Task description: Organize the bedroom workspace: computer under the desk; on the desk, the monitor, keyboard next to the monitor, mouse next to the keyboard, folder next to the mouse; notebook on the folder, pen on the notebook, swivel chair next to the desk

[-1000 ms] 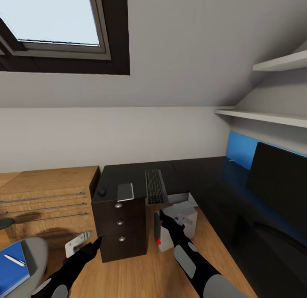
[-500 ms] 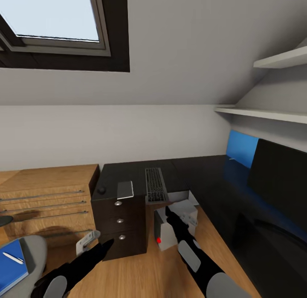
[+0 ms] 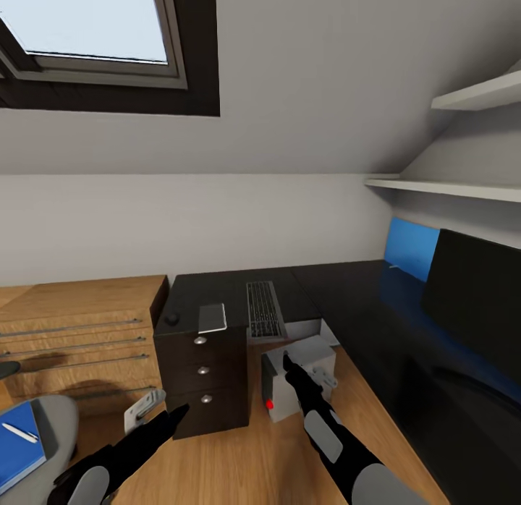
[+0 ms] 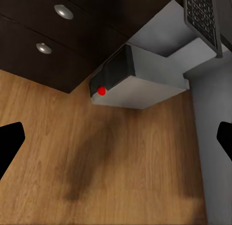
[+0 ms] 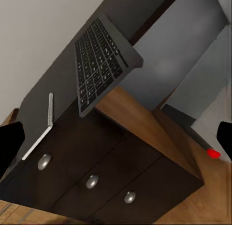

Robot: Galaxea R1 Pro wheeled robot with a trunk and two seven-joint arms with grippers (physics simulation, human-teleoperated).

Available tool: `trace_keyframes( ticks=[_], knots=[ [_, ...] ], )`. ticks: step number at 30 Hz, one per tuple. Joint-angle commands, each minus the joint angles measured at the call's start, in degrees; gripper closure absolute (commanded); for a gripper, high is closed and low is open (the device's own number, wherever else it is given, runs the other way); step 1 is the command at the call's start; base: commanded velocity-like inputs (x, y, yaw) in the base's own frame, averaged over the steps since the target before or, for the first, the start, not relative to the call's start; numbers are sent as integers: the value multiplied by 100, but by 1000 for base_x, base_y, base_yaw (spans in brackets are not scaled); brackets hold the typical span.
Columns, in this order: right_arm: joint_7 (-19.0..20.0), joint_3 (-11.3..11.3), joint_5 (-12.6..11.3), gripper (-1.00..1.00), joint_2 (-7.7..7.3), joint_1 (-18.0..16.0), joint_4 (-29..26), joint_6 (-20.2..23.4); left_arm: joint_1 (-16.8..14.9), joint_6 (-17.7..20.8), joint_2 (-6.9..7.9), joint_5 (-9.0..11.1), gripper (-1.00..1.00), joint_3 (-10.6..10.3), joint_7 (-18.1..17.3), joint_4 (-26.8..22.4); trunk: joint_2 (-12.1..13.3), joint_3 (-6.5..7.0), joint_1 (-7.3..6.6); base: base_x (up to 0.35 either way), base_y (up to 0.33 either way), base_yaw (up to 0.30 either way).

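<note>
Since a second ago, slid a little nearer the desk (image 3: 239, 291), with the right gripper (image 3: 288, 361) now over the computer (image 3: 300, 378), fingers apart and empty. Left gripper (image 3: 174, 416) also spread wide, holding nothing, low beside the drawer unit (image 3: 204, 375). Computer on the floor under the desk edge; keyboard (image 3: 264, 310), notebook (image 3: 213, 318) and mouse (image 3: 172, 319) on the near-left desktop, monitor (image 3: 477, 313) far right. Folder (image 3: 16, 447) with pen (image 3: 19, 433) on the swivel chair (image 3: 58, 418). Not nudging the computer further beneath.
</note>
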Motion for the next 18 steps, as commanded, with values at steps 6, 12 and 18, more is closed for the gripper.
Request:
trace_keyframes(
  ticks=[6,12,18],
  knots=[
    [9,35,-67,-100,6,-12,448,-26,-4,15,1,61,-100,6,51,-9,-246,-114,133,0,0,0],
    [77,-187,-607,-100,-21,-13,392,980,-9,15,1,55,-100,6,51,-9,-487,-222,264,0,0,0],
    [855,-364,-1182,-100,-130,-14,137,2164,-13,15,9,53,-100,7,51,-9,-727,-330,396,0,0,0]
  ],
)
